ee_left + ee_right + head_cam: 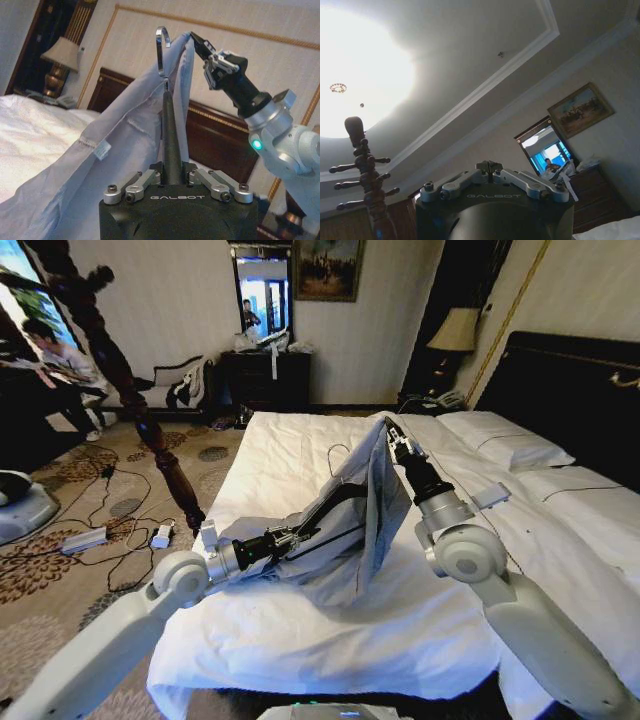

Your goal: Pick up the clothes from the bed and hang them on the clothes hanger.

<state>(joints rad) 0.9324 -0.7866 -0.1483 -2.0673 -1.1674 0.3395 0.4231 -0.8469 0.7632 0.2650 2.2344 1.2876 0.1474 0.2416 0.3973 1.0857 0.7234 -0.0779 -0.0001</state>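
Two robot arms are holding a shirt up over the bed.

The right gripper jaws are pinching the top edge of the grey-blue shirt. The left gripper jaws are clenching a black hanger inside the shirt, above the bed.

grey-blue shirt lifted off bed, draped tent-like between both arms. right gripper at shirt's top edge, fingers pinched on cloth, arm angled up from lower right. left gripper low, reaching in from left, closed on dark hanger lying against shirt. dark wooden coat stand on carpet left of bed. white pillows by black headboard.
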